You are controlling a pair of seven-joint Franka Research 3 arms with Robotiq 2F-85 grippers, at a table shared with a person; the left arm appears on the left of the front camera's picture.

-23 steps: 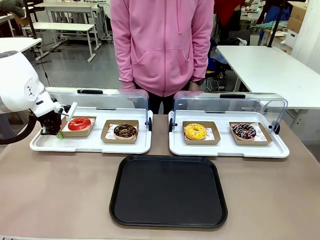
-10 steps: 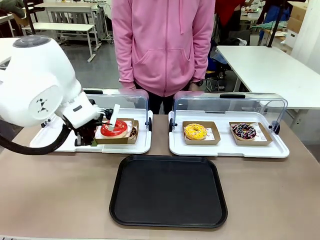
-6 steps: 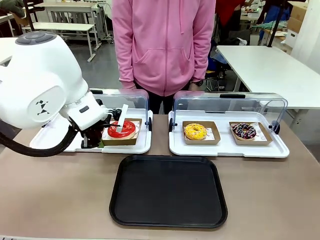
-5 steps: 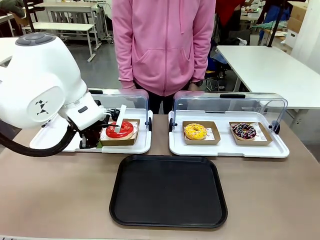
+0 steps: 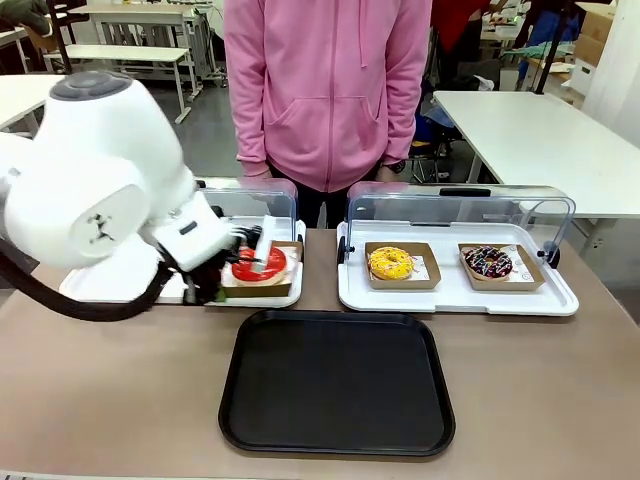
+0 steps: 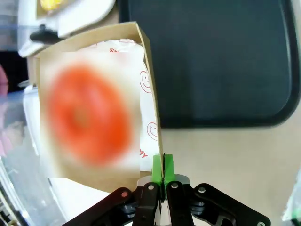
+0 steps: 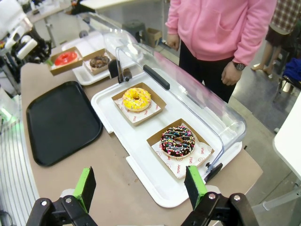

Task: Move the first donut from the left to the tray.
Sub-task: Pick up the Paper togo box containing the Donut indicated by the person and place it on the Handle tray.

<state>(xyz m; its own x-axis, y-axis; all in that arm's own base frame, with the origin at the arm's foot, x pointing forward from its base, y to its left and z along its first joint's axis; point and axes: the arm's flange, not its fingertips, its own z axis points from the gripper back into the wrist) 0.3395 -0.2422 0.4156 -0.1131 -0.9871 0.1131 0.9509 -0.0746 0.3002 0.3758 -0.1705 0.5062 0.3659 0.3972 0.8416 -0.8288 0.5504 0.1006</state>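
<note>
Red-glazed donut (image 5: 259, 265) in its brown cardboard holder (image 5: 262, 287) is held up by the left gripper (image 6: 162, 165), whose green pads are pressed together on the holder's thin side wall, as the left wrist view shows. Taking the black tray (image 5: 337, 381) as the landmark: the donut hangs beyond the tray's far left corner, over the near edge of the left white tray (image 5: 100, 283), and is not yet above the black surface. I judge the task to be roughly midway: the pickup is done and the carry is on, while the last stretch over the black tray, the lowering and the release remain. Relative to the gripper, the donut lies out past the fingertips, with the pinch on the holder's rim only, so the holder could tilt. Farther right of the black tray, the right gripper (image 7: 141, 183) hovers with its fingers spread wide and empty beyond the right side of the right white tray (image 7: 141, 155)
</note>
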